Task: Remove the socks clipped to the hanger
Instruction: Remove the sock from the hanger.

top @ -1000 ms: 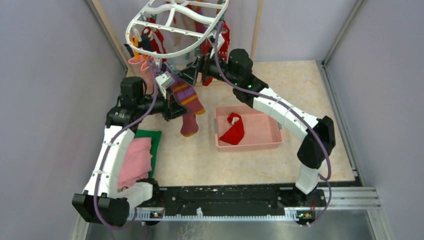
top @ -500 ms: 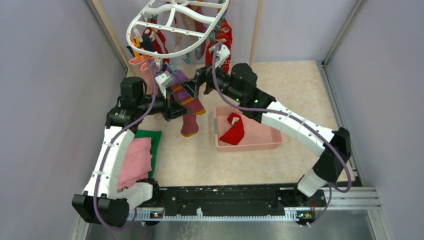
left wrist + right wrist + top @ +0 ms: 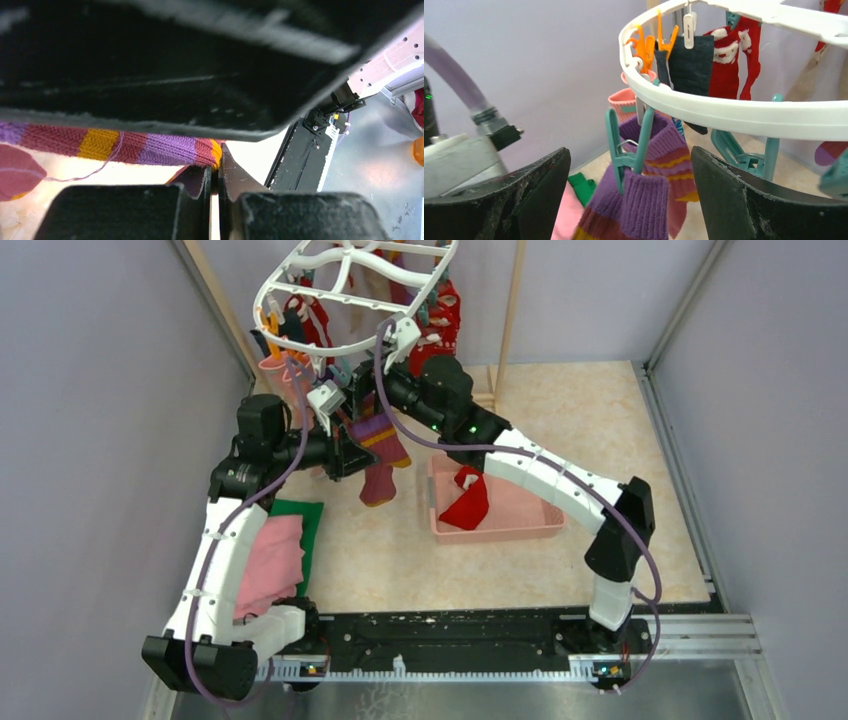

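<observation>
The white oval hanger (image 3: 350, 285) hangs at the back with several socks clipped under it. A purple-striped sock (image 3: 380, 435) dangles from a teal clip (image 3: 624, 150) on the ring (image 3: 734, 112). My left gripper (image 3: 345, 452) is shut on this sock's lower part; in the left wrist view the striped knit (image 3: 150, 147) is pinched at the fingertips (image 3: 216, 172). My right gripper (image 3: 631, 195) is open, its fingers (image 3: 524, 200) on either side of the clip and the sock's purple cuff (image 3: 644, 205), not touching them. Dark navy (image 3: 689, 60), red (image 3: 729, 65) and pink (image 3: 624, 100) socks hang behind.
A pink mesh basket (image 3: 540, 525) on the floor right of centre holds a red sock (image 3: 465, 502). Folded pink and green cloths (image 3: 270, 560) lie at the left. A wooden pole (image 3: 510, 310) stands behind the hanger. Grey walls close both sides.
My right arm has shifted slightly left near the clip holding the purple-striped sock. The left gripper has kept its hold in place.
</observation>
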`<state>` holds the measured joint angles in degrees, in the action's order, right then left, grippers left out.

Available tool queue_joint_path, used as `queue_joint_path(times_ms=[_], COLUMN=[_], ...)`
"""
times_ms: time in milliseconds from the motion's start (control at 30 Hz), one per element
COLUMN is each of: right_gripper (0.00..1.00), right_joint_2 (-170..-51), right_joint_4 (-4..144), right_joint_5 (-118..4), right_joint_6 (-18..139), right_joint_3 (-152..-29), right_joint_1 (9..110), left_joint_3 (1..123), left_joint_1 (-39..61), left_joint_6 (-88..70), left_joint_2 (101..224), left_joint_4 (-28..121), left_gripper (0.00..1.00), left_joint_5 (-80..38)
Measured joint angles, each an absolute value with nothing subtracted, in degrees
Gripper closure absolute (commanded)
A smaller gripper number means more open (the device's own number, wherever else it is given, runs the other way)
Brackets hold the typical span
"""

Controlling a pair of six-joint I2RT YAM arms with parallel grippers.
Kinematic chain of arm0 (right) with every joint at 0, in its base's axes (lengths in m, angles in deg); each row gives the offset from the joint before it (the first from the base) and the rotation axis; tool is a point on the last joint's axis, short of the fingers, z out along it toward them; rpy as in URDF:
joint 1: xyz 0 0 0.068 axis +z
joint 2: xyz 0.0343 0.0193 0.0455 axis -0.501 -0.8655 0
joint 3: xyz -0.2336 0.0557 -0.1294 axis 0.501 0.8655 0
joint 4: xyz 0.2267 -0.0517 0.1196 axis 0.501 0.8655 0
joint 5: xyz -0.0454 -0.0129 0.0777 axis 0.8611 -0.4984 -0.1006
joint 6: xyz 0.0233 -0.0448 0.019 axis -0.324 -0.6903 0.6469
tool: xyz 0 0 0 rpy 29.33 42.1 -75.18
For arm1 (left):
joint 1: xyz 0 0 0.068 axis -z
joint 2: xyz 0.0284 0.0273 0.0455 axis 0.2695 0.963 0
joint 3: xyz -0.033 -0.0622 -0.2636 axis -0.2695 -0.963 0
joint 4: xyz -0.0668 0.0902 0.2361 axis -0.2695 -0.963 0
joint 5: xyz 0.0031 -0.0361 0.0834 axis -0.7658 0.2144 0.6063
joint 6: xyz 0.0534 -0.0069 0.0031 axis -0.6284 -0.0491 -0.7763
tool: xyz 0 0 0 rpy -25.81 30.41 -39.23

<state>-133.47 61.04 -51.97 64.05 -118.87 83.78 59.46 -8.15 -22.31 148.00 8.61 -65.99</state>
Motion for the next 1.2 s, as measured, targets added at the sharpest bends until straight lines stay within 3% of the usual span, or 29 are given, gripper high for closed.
queue_joint_path(times_ms=[633,800,1033,1200], right_gripper=[0.34,0.52,0.64,0.86], right_joint_2=[-141.17,-142.37,-141.74,-141.36], right_joint_4=[59.99,59.14,51.45,47.53], right_joint_5=[-51.07,-51.16,-52.01,-53.08], right_joint_6=[60.99,61.20,64.24,69.25], right_joint_3=[-127.55,-128.22,-124.60,-121.32], right_joint_1=[83.80,83.80,83.54,82.44], left_joint_3=[59.46,59.46,59.44,59.44], left_joint_1=[-8.06,-8.04,-8.04,-8.04], left_joint_6=[-22.14,-22.14,-22.18,-22.27], left_joint_2=[148.00,148.00,148.00,148.00], left_joint_4=[8.37,8.11,8.07,7.98], left_gripper=[1.00,1.00,1.00,1.00], left_joint_5=[-65.96,-65.92,-65.31,-65.09])
